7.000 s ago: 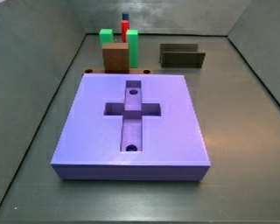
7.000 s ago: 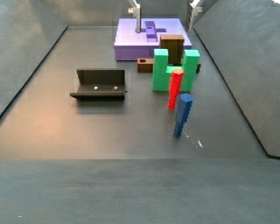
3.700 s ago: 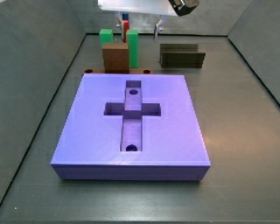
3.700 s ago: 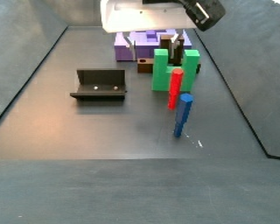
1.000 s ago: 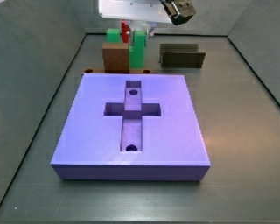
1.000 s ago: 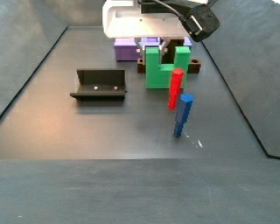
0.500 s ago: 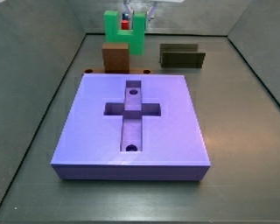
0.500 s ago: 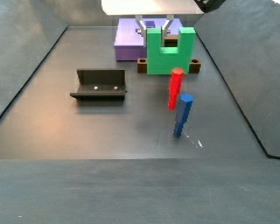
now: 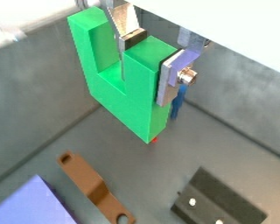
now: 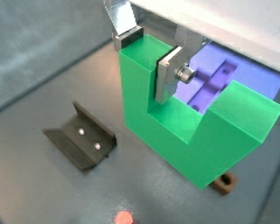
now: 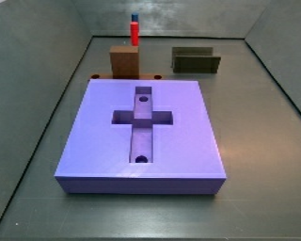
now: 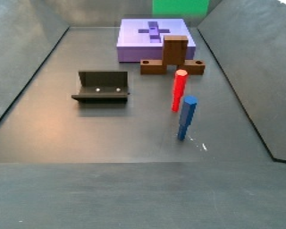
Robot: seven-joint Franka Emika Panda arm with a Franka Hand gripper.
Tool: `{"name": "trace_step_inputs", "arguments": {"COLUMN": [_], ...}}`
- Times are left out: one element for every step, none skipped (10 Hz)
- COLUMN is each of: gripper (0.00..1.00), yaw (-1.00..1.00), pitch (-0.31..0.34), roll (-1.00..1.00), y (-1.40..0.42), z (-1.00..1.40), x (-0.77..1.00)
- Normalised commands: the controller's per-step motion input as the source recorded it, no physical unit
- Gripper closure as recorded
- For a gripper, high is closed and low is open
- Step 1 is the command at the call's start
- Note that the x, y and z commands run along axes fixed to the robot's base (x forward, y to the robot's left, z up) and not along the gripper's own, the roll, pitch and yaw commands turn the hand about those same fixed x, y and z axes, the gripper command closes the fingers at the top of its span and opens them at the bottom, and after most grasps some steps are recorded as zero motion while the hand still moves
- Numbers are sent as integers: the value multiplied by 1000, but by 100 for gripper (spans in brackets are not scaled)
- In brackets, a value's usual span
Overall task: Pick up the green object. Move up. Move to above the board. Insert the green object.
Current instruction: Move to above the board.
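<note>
In both wrist views the gripper (image 9: 150, 54) has its flat silver fingers (image 10: 168, 72) clamped on one prong of the bright green U-shaped block (image 9: 122, 77), which hangs clear of the dark grey floor with its notch facing up toward the wrist. A side view shows only the block's lower edge (image 12: 181, 7) at the top of the frame, high above the large lavender-purple slab (image 12: 155, 38) with the cross-shaped recess; the gripper itself is out of sight there.

Beside the slab's far end stand a brown block (image 11: 124, 60) on a low brown base and a thin red piece (image 11: 134, 34). A dark channel-shaped fixture (image 12: 101, 86) sits on the floor well apart from the slab, and a blue post (image 12: 186, 119) stands near the red piece.

The lift looks done, so the step in hand is probably the carry to above the slab. It would go best by keeping height until past the brown block and red piece, centring the green block over the recess (image 11: 142, 118), and matching its orientation before descending straight down.
</note>
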Motion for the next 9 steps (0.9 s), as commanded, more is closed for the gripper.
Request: {"name": "trace_step_inputs", "arguments": {"gripper": [100, 100, 100, 100, 100, 100, 100, 100, 100], "yaw": [-6, 88, 84, 64, 27, 21, 15, 11, 12], "pitch": [60, 133, 142, 114, 97, 93, 101, 119, 142], "roll": [-49, 55, 83, 133, 54, 32, 12, 20, 26], "y": [-2, -1400, -1400, -1400, -1400, -1400, -1400, -1400, -599], "z": [339, 260, 251, 259, 264, 271, 272, 275, 127], "x": [23, -35, -44, -40, -24, -11, 24, 64, 67]}}
